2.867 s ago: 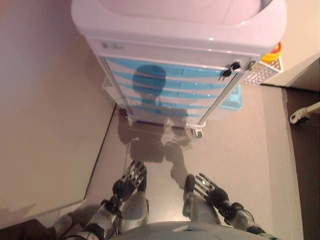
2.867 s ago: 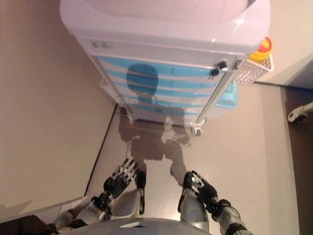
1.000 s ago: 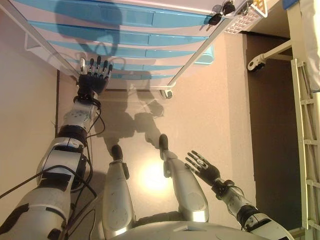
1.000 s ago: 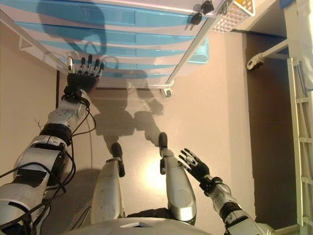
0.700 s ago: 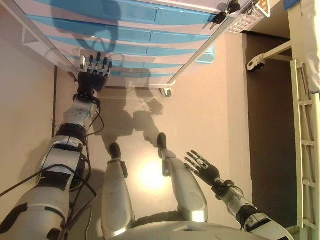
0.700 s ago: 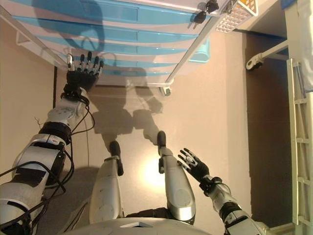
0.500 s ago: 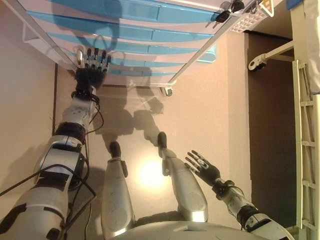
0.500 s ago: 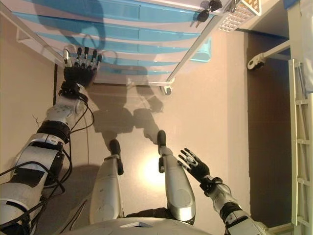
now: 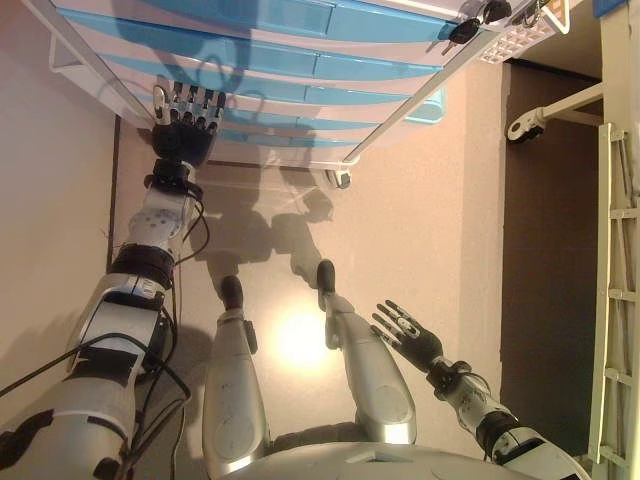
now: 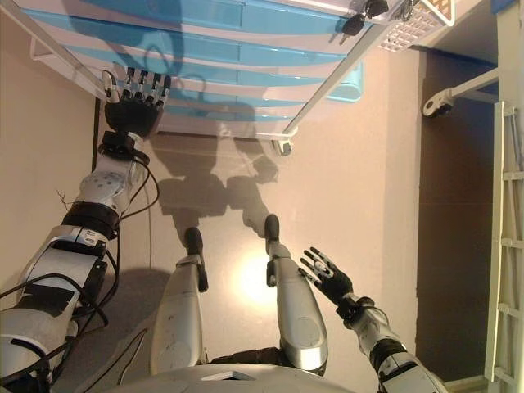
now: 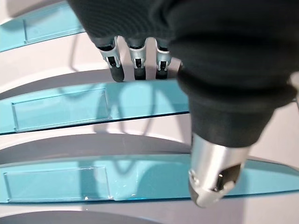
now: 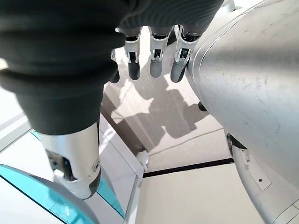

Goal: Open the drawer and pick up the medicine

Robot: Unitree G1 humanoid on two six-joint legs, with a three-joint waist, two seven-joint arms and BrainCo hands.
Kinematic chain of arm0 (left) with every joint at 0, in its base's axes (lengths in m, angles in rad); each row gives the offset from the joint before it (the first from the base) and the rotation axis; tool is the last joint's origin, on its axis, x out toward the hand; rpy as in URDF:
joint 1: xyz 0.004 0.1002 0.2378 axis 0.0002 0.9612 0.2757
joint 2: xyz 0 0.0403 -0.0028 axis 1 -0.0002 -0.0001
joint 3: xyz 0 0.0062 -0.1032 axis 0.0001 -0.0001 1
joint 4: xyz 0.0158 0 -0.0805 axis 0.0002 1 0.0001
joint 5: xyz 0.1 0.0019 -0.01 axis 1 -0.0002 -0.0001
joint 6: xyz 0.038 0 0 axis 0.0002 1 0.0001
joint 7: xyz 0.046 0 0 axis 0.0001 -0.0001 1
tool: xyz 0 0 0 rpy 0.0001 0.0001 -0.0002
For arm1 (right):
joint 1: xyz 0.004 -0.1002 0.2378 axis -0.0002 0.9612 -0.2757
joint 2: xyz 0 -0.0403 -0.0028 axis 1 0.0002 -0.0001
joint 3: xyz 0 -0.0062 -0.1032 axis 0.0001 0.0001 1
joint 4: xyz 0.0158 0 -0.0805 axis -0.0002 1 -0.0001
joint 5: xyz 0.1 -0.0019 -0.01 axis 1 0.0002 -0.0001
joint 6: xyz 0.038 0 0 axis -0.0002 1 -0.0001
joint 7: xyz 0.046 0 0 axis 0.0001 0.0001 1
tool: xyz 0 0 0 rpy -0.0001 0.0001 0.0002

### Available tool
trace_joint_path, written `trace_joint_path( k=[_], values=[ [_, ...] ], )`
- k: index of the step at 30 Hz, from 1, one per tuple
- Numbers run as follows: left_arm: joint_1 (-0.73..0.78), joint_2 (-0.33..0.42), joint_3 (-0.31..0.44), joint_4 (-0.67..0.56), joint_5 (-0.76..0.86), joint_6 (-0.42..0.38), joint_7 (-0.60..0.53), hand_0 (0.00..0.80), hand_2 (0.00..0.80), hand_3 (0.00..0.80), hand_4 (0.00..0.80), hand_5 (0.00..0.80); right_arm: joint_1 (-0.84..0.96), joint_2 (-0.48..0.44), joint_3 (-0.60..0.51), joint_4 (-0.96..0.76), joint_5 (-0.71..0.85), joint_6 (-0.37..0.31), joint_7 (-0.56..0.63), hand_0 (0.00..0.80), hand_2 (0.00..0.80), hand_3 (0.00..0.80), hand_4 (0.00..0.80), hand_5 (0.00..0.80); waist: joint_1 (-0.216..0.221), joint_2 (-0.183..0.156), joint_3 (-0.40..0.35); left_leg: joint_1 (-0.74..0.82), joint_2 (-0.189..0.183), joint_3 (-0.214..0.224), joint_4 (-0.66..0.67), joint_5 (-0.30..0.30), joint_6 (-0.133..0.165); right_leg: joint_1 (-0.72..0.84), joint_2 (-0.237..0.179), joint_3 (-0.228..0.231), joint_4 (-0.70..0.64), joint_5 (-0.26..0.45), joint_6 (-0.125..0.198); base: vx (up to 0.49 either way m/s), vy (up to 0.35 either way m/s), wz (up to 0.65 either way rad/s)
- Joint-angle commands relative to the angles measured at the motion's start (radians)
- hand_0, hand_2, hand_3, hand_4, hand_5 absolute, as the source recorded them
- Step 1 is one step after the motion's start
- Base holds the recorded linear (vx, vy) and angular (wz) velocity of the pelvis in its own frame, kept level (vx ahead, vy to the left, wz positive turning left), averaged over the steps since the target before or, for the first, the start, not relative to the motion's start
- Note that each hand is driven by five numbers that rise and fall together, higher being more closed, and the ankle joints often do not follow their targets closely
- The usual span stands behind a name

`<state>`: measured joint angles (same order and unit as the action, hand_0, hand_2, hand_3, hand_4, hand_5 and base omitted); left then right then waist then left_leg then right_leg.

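A white medical cart [image 9: 330,100] with several shut blue-fronted drawers [image 9: 300,60] stands ahead of me. My left hand [image 9: 183,125] is stretched out to the cart's lower left, fingers straight, tips at the front of a lower drawer [image 11: 93,105]. In the left wrist view the fingers [image 11: 135,60] are straight and just above that blue drawer front, holding nothing. My right hand [image 9: 408,335] hangs low at my right side, fingers spread and empty. No medicine shows in any view.
A wall [image 9: 50,200] runs close along the left of the cart. A white mesh basket [image 9: 525,30] hangs on the cart's right side, keys [image 9: 470,22] in its lock. A bed frame with a caster [image 9: 525,125] stands at the right.
My left hand has reached further forward and up to the lower drawer fronts. The camera has shifted a lot. The right hand has stayed low at my side.
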<state>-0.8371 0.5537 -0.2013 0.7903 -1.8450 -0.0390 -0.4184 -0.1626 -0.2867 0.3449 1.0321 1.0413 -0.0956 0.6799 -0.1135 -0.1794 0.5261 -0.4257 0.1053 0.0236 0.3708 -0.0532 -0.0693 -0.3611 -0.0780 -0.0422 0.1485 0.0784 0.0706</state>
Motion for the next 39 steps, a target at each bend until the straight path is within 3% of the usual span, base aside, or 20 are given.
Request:
trace_joint_path(
  k=[1,2,3,17,39],
  values=[
    [-0.235,0.011,0.031,-0.358,0.088,-0.081,-0.147,0.1,0.1,0.1,0.1,0.1,0.108,-0.049,0.057,-0.06,0.018,0.019,0.006,0.0,0.0,0.0,0.0,0.0,0.013,0.026,-0.006,-0.009,-0.043,0.036,0.022,-0.038,0.021,0.018,0.018,-0.006,-0.027,0.033,0.012,0.0,0.0,0.0],
    [-0.231,0.005,0.031,-0.371,0.099,-0.089,-0.137,0.549,0.549,0.549,0.549,0.549,0.107,-0.05,0.054,-0.062,0.018,0.02,0.004,0.0,0.0,0.0,0.0,0.0,0.014,0.027,-0.006,-0.009,-0.045,0.036,0.02,-0.037,0.021,0.017,0.017,-0.008,-0.027,0.033,0.012,0.0,0.0,0.0],
    [-0.228,0.001,0.032,-0.38,0.105,-0.096,-0.13,0.8,0.8,0.8,0.8,0.8,0.106,-0.051,0.052,-0.064,0.019,0.022,0.002,0.0,0.0,0.0,0.0,0.0,0.015,0.029,-0.006,-0.007,-0.046,0.036,0.016,-0.035,0.021,0.017,0.016,-0.009,-0.026,0.034,0.012,-0.018,0.011,0.04],
    [-0.16,-0.002,0.071,-0.321,0.073,-0.06,-0.148,0.8,0.8,0.8,0.8,0.8,0.093,-0.058,0.028,-0.027,0.005,0.021,0.011,0.0,0.0,0.0,0.0,0.0,0.026,0.049,-0.006,0.024,-0.057,0.032,-0.003,-0.019,0.015,0.034,0.004,-0.022,-0.014,0.022,0.012,0.0,0.002,0.0],
    [0.169,-0.047,0.156,-0.138,-0.002,0.067,-0.332,0.8,0.8,0.8,0.8,0.8,0.104,-0.044,-0.011,-0.046,-0.032,0.003,-0.028,0.0,0.0,0.0,0.0,0.0,0.062,0.074,-0.006,0.052,-0.067,-0.001,-0.032,0.006,0.012,0.055,0.011,-0.053,0.01,-0.008,0.008,-0.002,0.0,0.02]
  ],
)
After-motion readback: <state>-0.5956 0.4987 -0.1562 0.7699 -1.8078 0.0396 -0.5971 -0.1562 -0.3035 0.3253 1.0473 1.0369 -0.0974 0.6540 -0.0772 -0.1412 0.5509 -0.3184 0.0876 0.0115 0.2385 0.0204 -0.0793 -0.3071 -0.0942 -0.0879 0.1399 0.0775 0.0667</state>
